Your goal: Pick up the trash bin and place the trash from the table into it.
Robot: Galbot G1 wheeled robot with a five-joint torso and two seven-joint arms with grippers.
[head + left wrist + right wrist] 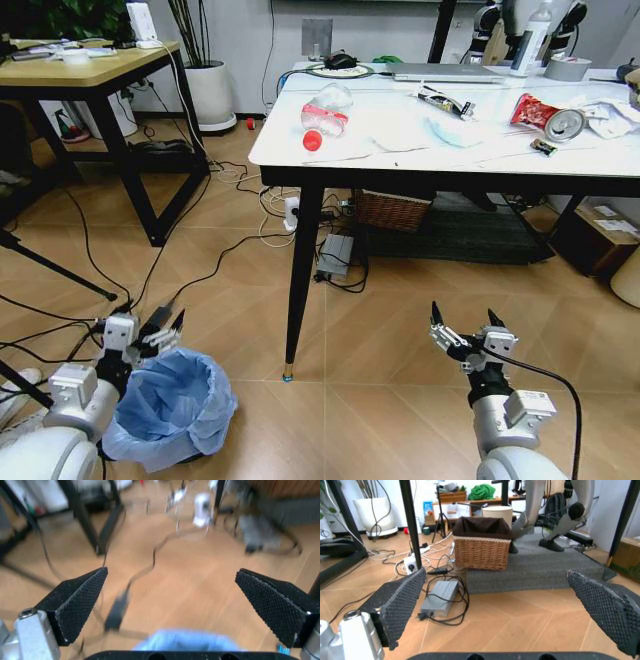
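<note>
The trash bin, lined with a crinkly light-blue bag, stands on the floor at the lower left. My left gripper hovers open just over its far rim; in the left wrist view the left gripper is spread wide with the bag's blue edge below it. The right gripper hangs open above the floor at the lower right, nothing between its fingers. On the white table lies trash: a crushed bottle, a red cap, a red wrapper, a can and white paper.
The table's black leg stands between the arms. Under the table are a wicker basket, a power brick and cables. A yellow wooden table is at the far left. A laptop and tape roll sit on the table's back.
</note>
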